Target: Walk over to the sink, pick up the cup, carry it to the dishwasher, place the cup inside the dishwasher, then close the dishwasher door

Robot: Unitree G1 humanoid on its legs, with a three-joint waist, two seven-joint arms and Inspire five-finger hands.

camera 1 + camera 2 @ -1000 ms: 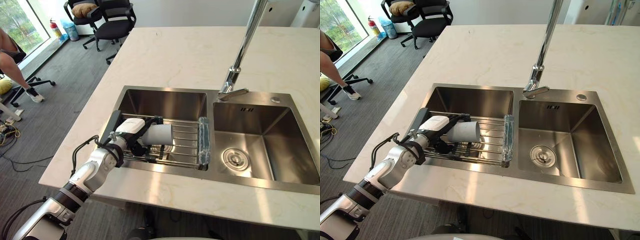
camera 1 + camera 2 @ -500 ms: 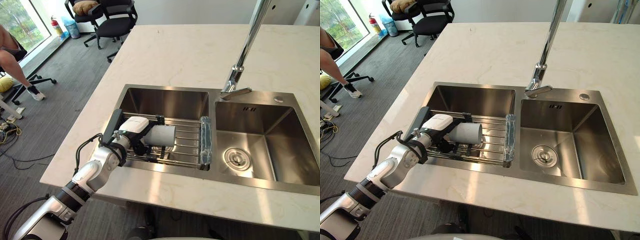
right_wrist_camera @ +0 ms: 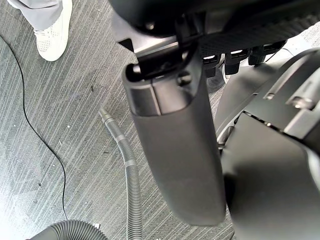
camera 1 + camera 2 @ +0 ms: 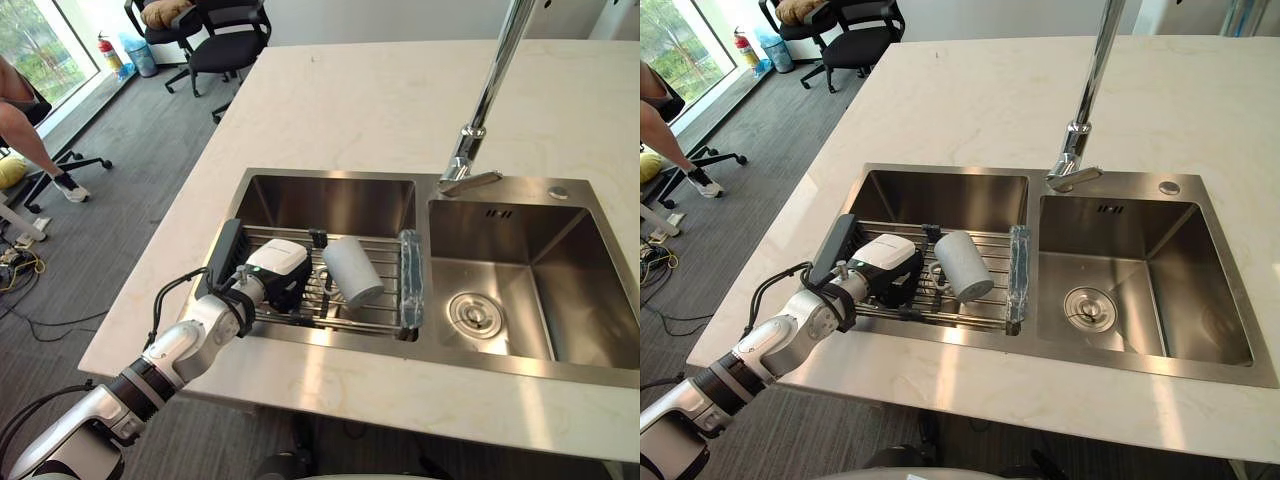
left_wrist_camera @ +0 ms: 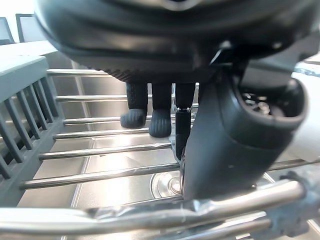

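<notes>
The cup [image 4: 352, 270], a pale grey cylinder, lies tilted on the wire rack [image 4: 385, 318] over the left sink basin. My left hand [image 4: 278, 270], with a white cover on its back, rests on the rack just left of the cup. In the left wrist view its fingers [image 5: 150, 117] are curled in toward the palm with nothing between them and the thumb, over the rack bars [image 5: 100, 150]. The cup sits beside the hand, outside its grasp. My right hand [image 3: 175, 150] hangs above the carpeted floor with its thumb and fingers straight.
The tall faucet [image 4: 480, 110] stands behind the divider, with the right basin [image 4: 560, 320] beside it. The rack's rolled end [image 4: 410, 280] lies by the divider. Pale countertop [image 4: 380, 100] surrounds the sink. Office chairs [image 4: 225, 35] and a seated person [image 4: 20, 110] are at the far left. A grey hose [image 3: 125, 165] lies on the floor.
My left hand's fingers have curled in. The cup, which lay between thumb and fingers, has swung out to the right and now lies angled beside the hand.
</notes>
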